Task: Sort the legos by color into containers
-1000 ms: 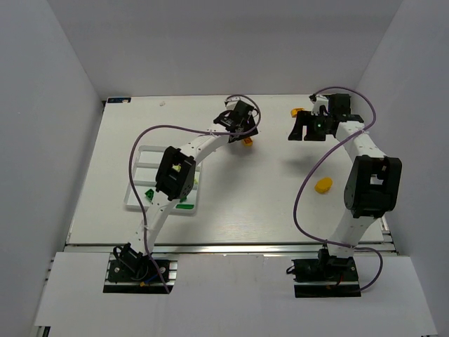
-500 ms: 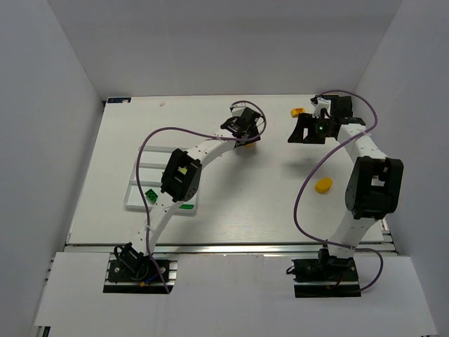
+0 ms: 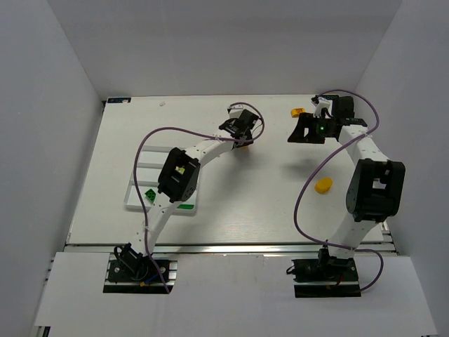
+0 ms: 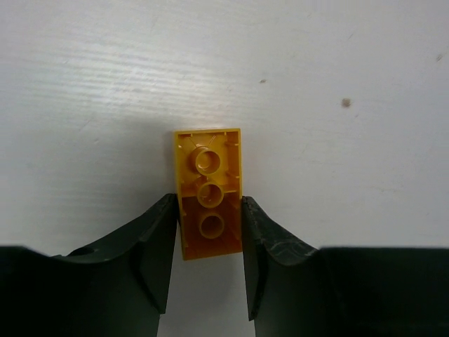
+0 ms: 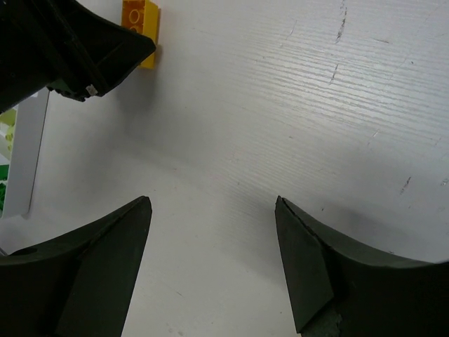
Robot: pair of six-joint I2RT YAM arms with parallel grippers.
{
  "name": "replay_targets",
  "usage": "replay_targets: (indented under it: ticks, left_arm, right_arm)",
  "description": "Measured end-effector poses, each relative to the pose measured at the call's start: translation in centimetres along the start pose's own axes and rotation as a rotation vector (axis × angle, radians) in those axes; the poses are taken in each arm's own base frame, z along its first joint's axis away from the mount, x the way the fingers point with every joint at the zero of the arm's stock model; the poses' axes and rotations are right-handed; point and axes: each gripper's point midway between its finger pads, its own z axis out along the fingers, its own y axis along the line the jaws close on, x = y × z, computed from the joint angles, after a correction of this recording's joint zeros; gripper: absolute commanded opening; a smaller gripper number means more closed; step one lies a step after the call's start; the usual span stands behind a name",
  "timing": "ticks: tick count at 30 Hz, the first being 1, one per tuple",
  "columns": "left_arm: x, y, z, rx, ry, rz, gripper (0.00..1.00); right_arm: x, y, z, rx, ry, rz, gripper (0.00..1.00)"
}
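I count three orange-yellow pieces. One brick point(image 4: 208, 175) is clamped underside-up in the left gripper point(image 4: 208, 209), far of centre over the tabletop point(image 3: 231, 203); I can't tell whether it touches. A second brick point(image 3: 297, 112) lies by the far edge, and a rounded piece point(image 3: 323, 185) sits to the right. Two green bricks point(image 3: 150, 194) show in the tray point(image 3: 133, 184); the left arm point(image 3: 175, 172) hides the rest. The right gripper point(image 5: 212, 205) hangs apart, holding nothing. Since a second ago the left gripper has slid over its brick, which is now barely visible from above.
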Motion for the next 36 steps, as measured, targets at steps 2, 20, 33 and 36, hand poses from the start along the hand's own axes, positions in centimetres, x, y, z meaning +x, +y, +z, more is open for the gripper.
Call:
replay_targets:
  ticks: [2,20,33,36]
  left_arm:
    - [0.2,0.8,-0.7,0.000,0.014,0.027,0.24]
    - [-8.9,15.2,-18.9,0.004,-0.062,-0.401,0.00]
    - [-9.0,29.9,-16.9,-0.380,-0.079,-0.822,0.00]
    - [-9.2,31.8,-15.0,-0.442,-0.060,-0.871,0.00]
  right_arm:
    - [0.1,0.0,0.0,-0.002,0.001,-0.008,0.76]
    - [1.1,0.8,0.0,-0.026,0.022,-0.027,0.72]
    - [1.6,1.6,0.3,-0.041,0.046,-0.051,0.72]
    - [1.6,1.7,0.4,-0.041,0.047,-0.056,0.72]
